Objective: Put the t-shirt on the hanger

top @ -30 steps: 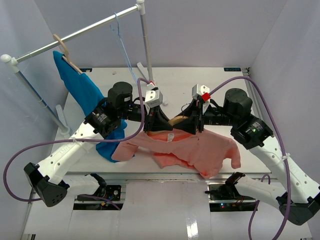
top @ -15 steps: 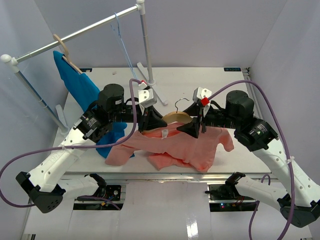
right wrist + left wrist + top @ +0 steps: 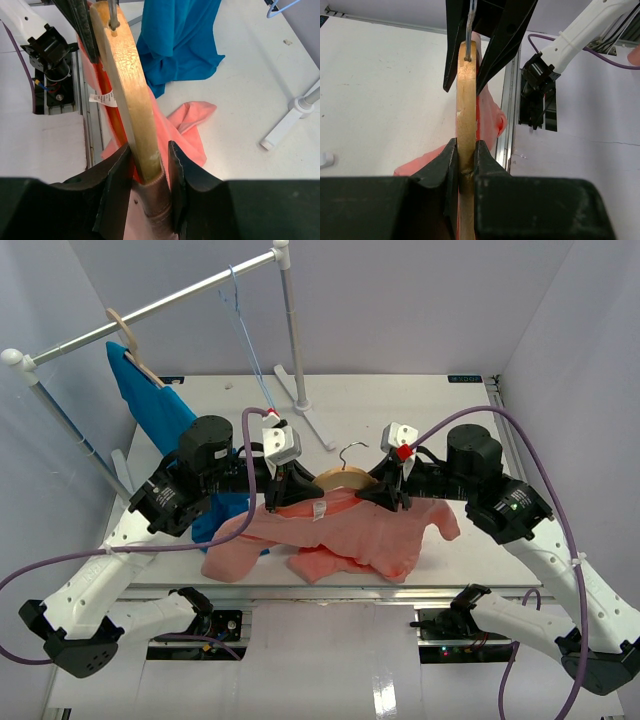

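Both arms meet over the ctr of the tabletop (image 3: 420, 410), w/ the hanger (image 3: 345, 478) held btwn them, its thin metal hook (image 3: 350, 450) pointing up and toward the far side. The left claw (image 3: 466, 150) is clamped on the wood: in the left wrist view both black fingers press flat against the hanger's narrow edge, no gap. The right claw (image 3: 148, 160) straddles the hanger's other end, a finger on each side and pink cloth bunched in there too (can't tell if it's pressing or just flanking, slim gaps seem to show). The t-shirt (image 3: 350, 535) hangs off the hanger at the neck area, wood showing above the collar, a white label (image 3: 318, 510) dangling just under it. The rest of the shirt hangs crumpled over the near part of the tabletop, one sleeve end hanging beside the foot of the blue shirt (image 3: 160, 420). That blue shirt hangs from a tan hanger (image 3: 125, 340) on the rail (image 3: 150, 310) at far left; a pale-blue wire hanger (image 3: 240, 320) hangs farther along the same rail.
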Robot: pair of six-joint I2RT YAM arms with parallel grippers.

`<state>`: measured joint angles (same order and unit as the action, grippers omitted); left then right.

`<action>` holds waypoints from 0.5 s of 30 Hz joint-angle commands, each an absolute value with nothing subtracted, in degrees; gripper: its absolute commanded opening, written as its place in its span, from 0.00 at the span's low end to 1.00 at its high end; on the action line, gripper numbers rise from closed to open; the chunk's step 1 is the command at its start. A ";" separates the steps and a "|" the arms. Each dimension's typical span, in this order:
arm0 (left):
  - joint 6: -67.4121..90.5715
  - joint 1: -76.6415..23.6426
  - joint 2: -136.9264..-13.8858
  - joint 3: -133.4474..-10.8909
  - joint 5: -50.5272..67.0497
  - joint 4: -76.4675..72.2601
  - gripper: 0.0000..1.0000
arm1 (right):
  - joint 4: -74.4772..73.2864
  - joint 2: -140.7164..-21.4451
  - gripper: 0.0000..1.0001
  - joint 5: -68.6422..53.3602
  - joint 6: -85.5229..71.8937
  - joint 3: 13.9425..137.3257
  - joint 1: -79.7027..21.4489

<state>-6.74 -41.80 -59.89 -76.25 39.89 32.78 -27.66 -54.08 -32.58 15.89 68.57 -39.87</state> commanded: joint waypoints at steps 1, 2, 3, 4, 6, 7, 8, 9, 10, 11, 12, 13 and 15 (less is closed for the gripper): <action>-7.68 -41.85 -55.96 -77.50 38.36 32.97 0.00 | -26.96 -51.00 0.38 -28.08 15.55 66.42 -38.80; -7.79 -41.91 -55.58 -77.45 37.59 33.03 0.00 | -26.57 -50.44 0.37 -27.91 15.22 65.69 -38.63; -7.86 -41.92 -55.29 -77.40 37.33 33.15 0.00 | -26.15 -49.97 0.36 -27.49 14.91 65.07 -38.55; -7.90 -41.92 -55.05 -77.35 37.27 33.29 0.00 | -25.72 -49.53 0.36 -26.96 14.62 64.49 -38.50; -7.74 -41.92 -54.67 -77.43 37.27 33.22 0.00 | -25.14 -49.14 0.35 -25.68 14.24 63.64 -38.32; -7.73 -41.84 -54.50 -77.43 37.27 33.22 0.00 | -25.14 -49.13 0.35 -25.09 13.99 63.63 -38.24; -7.73 -41.91 -54.49 -77.59 37.19 33.30 0.00 | -25.14 -49.29 0.35 -24.51 13.59 63.71 -37.85; -7.78 -41.92 -54.28 -77.65 36.84 33.44 0.00 | -25.14 -49.47 0.35 -23.52 12.83 63.89 -37.29; -7.82 -41.92 -54.05 -77.70 36.46 33.57 0.00 | -25.13 -49.66 0.34 -22.47 12.01 64.07 -36.72; -7.76 -41.92 -53.86 -77.76 36.09 33.64 0.00 | -25.07 -49.72 0.34 -21.54 11.15 64.07 -36.23; -7.73 -41.92 -53.70 -77.78 35.81 33.71 0.00 | -24.96 -49.65 0.35 -20.06 10.44 64.07 -35.90; -7.70 -41.92 -53.52 -77.78 35.71 33.79 0.00 | -24.87 -49.55 0.35 -18.68 9.74 64.07 -35.44; -7.56 -41.92 -53.11 -77.78 35.74 33.92 0.00 | -24.87 -49.41 0.35 -17.24 8.45 64.07 -34.29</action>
